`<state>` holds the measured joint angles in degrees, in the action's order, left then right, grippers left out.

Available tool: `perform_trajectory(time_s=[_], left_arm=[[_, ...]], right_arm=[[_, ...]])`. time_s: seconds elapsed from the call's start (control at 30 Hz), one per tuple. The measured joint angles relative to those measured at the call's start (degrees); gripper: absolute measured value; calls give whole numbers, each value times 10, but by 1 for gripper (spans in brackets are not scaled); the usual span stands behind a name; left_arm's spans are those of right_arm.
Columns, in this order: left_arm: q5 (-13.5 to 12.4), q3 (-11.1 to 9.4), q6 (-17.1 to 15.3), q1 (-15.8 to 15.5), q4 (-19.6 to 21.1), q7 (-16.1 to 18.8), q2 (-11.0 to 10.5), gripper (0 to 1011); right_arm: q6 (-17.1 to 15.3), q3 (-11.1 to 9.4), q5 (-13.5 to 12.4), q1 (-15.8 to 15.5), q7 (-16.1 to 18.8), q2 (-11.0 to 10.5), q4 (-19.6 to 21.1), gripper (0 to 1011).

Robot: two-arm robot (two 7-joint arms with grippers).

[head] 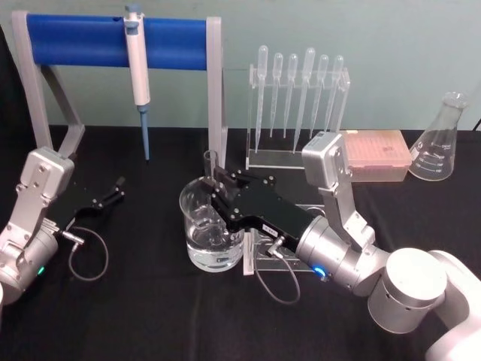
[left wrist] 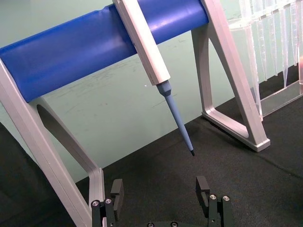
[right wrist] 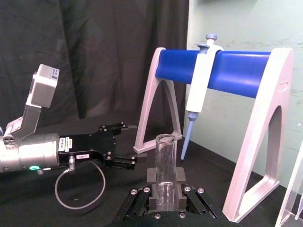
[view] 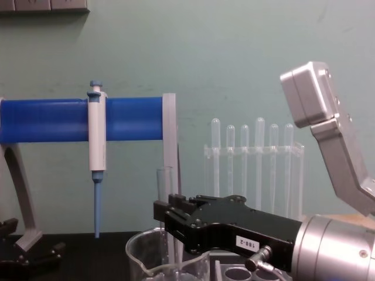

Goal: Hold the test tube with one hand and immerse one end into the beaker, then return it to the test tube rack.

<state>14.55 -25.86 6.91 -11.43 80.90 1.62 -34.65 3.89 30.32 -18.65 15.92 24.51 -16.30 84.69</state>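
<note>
Nearest the head camera is our right arm, reaching forward and leftward over the black table (head: 150,316). Its right gripper (head: 218,179) is closed on the test tube (head: 210,162). We hold the tube upright, with its open rim uppermost and clear of the fingers, as the right wrist view confirms (right gripper (right wrist: 164,189); test tube (right wrist: 165,153)). The tube's lower part descends inside the beaker (head: 194,226), which stands at the table's centre and holds clear liquid. We cannot tell whether the rounded end reaches that liquid. From the chest view the test tube (view: 164,187) rises above the right gripper (view: 167,218), with the beaker (view: 137,257) below. The test tube rack (head: 252,259), of clear plastic, lies just beside the beaker on its right, under the gripper's body. Our left gripper (head: 116,188) rests low at the table's left, well apart from the beaker, with its fingers spread apart (left gripper (left wrist: 161,189)). Behind it a white pipette (head: 137,68) hangs from a blue-barred stand (head: 75,41). Farther back are a pipette rack (head: 297,154), a pink box (head: 376,154) and a flask (head: 440,143).
</note>
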Motion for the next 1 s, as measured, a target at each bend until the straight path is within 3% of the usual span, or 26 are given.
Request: perform_trajectory(time_s=[0.27,1.0], left_arm=[[0,0,0,0,0,0,0,1000],[0,0,0,0,0,0,0,1000]], right_arm=[[6,-11,-1,-9,5,5,3,222],[6,-9,0,-8,4,4,3,222]])
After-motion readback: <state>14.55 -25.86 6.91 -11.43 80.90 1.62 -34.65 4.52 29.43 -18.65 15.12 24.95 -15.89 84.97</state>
